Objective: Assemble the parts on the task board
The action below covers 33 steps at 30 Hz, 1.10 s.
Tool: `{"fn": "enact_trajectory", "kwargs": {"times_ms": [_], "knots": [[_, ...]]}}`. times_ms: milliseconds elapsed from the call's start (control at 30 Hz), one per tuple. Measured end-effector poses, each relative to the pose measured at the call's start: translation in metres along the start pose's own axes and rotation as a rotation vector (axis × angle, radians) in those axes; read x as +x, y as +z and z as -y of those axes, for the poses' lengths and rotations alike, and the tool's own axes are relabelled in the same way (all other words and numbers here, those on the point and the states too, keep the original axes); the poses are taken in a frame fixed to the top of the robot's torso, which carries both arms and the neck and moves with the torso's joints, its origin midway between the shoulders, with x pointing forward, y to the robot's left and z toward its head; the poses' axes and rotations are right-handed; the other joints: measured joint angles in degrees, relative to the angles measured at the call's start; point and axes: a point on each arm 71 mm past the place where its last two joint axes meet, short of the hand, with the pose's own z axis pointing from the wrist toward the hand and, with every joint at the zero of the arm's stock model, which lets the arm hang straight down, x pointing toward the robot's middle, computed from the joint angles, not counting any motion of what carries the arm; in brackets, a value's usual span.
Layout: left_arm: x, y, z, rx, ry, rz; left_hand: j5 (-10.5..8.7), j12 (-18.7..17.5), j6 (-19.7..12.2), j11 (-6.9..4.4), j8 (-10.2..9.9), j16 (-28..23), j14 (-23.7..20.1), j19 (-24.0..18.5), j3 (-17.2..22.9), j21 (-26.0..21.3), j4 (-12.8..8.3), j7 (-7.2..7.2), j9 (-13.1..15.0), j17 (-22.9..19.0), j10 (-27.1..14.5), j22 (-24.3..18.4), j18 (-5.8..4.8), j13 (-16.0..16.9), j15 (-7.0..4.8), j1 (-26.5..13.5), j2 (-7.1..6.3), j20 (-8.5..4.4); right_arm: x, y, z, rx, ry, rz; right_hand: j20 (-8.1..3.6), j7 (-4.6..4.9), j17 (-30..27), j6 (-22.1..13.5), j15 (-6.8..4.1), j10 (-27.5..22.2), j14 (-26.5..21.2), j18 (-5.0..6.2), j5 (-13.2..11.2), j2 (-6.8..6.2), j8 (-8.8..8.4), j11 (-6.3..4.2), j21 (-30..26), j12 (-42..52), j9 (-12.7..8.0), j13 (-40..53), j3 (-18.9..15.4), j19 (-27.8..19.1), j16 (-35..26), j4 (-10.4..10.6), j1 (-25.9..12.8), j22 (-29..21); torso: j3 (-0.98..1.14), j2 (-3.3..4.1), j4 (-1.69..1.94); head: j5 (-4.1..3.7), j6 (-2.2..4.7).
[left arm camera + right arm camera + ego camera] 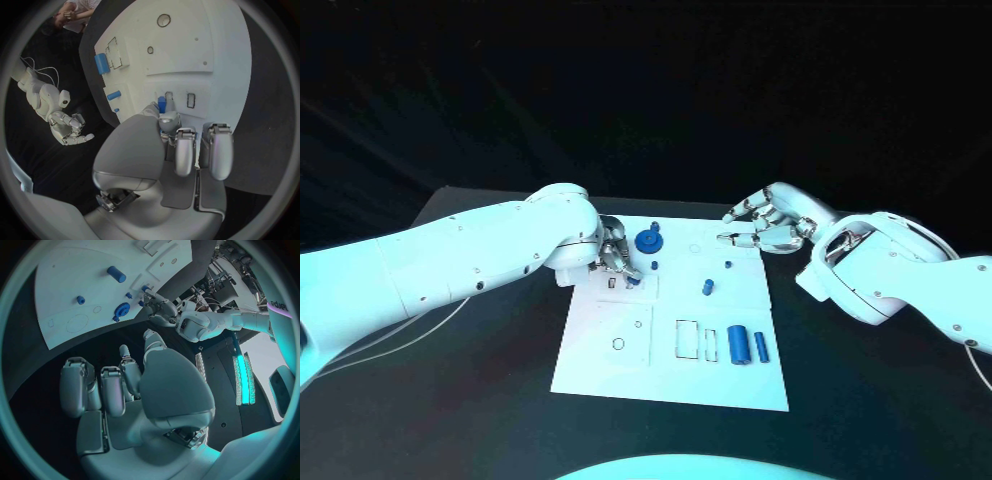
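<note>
Two robot hands: the left robot hand (613, 258) is low over the board's far-left part; the right robot hand (769, 222) hovers at the far-right corner.
Board: white plate (632, 365) in the middle of the black surface (877, 400).
Left robot hand state: fingertips pinch a small blue peg (162, 104), held by a rectangular slot (191, 100).
Right robot hand state: fingers curled in, holding nothing that I can see.
Loose parts: a big blue cylinder (737, 344) and a thin one (762, 347) lie side by side near the right edge, long axes running near to far; a round knob piece (651, 240) stands by the far edge.
Key relation: the slot lies just beyond the peg's tip, so the left robot hand is much the nearer.
Judged step: seating that peg.
</note>
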Motion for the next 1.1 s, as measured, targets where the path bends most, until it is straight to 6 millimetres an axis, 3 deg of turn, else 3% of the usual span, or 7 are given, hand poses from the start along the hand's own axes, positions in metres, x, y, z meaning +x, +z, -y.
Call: {"fn": "enact_trajectory", "kwargs": {"times_ms": [67, 167, 233, 333, 500, 833, 1100], "knots": [[0.000, 0.000, -0.002, -0.001, -0.009, -0.004, 0.34, -0.3, -0.1, 0.26, 0.4, 0.0, 0.0, 0.0, 8.8, 0.0, -0.1, 0.12, 0.0, 0.0, 0.1, 0.0, 0.00, 0.3, 0.00, -1.4, -4.59, 0.00, 0.000, 0.000, 0.000, 0.001, 0.000, 0.000, 0.00, 0.00, 0.0, 0.0, 0.00, 0.0, 0.0, 0.00, 0.0, 0.00, 0.00, 0.00, 0.0, 0.0, 0.0, 0.0, 0.0, 0.0, 0.0, 0.0, 0.0, 0.0, -0.01, 0.00, 0.03, 0.03, 0.03], [0.001, -0.001, -0.006, -0.001, -0.031, -0.009, 1.05, -0.3, -0.2, 0.38, 2.1, 0.0, 0.0, 0.0, 15.3, 0.0, -0.4, 0.19, 0.0, 0.0, 0.7, 0.0, 0.00, 0.3, 0.00, -4.5, -7.83, 0.00, 0.000, 0.000, 0.001, 0.003, -0.001, 0.001, 0.00, 0.00, 0.0, 0.0, 0.00, 0.0, 0.0, 0.00, 0.0, 0.00, 0.00, 0.00, 0.0, 0.0, 0.0, 0.0, 0.0, 0.0, 0.0, 0.0, 0.0, 0.0, 0.01, 0.00, 0.04, 0.09, 0.09], [0.001, -0.003, -0.009, 0.002, -0.052, -0.009, 2.09, -0.2, -0.2, 0.12, 2.5, 0.0, 0.0, 0.0, 17.1, 0.0, -0.5, 0.19, 2.9, 0.0, 1.1, 0.0, 0.00, 0.5, 0.00, -6.1, -9.16, 0.00, -0.001, 0.000, 0.001, 0.004, -0.001, 0.002, 0.00, 0.00, 0.0, 0.0, 0.00, 0.0, 0.0, 0.00, 0.0, 0.00, 0.00, 0.00, 0.0, 0.0, 0.0, 0.0, 0.0, 0.0, 0.0, 0.0, 0.0, 0.0, 0.03, -0.01, 0.04, 0.10, 0.14], [0.002, -0.006, -0.011, 0.009, -0.083, -0.004, 4.84, 0.6, -0.1, -0.18, 3.2, 0.0, 0.0, 0.0, 18.7, 0.0, -1.3, 0.20, 5.3, 0.0, 1.8, 0.0, -0.60, 1.2, 0.00, -8.7, -10.21, 0.00, -0.001, 0.000, 0.002, 0.005, -0.002, 0.002, 0.00, 0.00, 0.0, 0.0, 0.00, 0.0, 0.0, 0.00, 0.0, 0.00, 0.00, 0.00, 0.0, 0.0, 0.0, 0.0, 0.0, 0.0, 0.0, 0.0, 0.0, 0.0, 0.05, -0.03, 0.08, 0.10, 0.20], [0.003, -0.011, -0.010, 0.026, -0.130, 0.013, 8.20, 1.0, 0.5, -0.39, 4.0, 0.0, 0.0, 0.0, 20.1, 0.0, -2.8, -0.01, 6.6, 0.0, 2.6, 0.0, -0.60, 1.8, -0.01, -11.8, -11.39, 0.00, -0.001, 0.000, 0.002, 0.006, -0.002, 0.002, 0.00, 0.00, 0.0, 0.0, 0.00, 0.0, 0.0, 0.00, 0.2, 0.00, 0.00, 0.00, 0.0, 0.0, 0.0, 0.0, 0.0, 0.0, 0.0, 0.0, 0.0, 0.0, 0.06, -0.04, 0.10, 0.21, 0.26], [0.007, -0.015, -0.008, 0.036, -0.157, 0.061, 10.89, 1.3, 0.9, -0.87, 4.9, 0.0, 0.0, 0.2, 21.6, 0.2, -4.3, -0.44, 7.8, 0.0, 3.1, 0.0, -0.58, 2.0, -0.42, -14.4, -12.01, -0.25, -0.001, 0.000, 0.003, 0.008, -0.003, 0.002, 0.00, 0.00, 0.0, 0.0, 0.00, 0.0, 0.0, 0.00, 0.2, 0.00, 0.00, 0.00, 0.0, 0.0, 0.0, 0.0, 0.0, 0.0, 0.0, 0.0, 0.0, 0.0, 0.00, 0.03, 0.08, 0.43, 0.04], [0.011, -0.013, -0.009, 0.026, -0.127, 0.105, 11.78, 1.3, 1.2, -0.96, 5.4, 0.0, 0.0, 0.0, 21.9, 0.5, -4.9, -0.71, 8.3, 0.0, 3.6, 0.0, -0.55, 2.2, -0.43, -15.3, -12.20, -0.41, -0.001, 0.000, 0.003, 0.009, -0.003, 0.001, 0.00, 0.00, 0.0, 0.0, 0.00, 0.0, 0.0, 0.00, 0.2, 0.00, 0.00, 0.00, 0.0, 0.0, 0.0, 0.0, 0.0, 0.0, 0.0, 0.0, 0.0, 0.0, -0.02, 0.07, 0.01, 0.62, -0.24]]}}
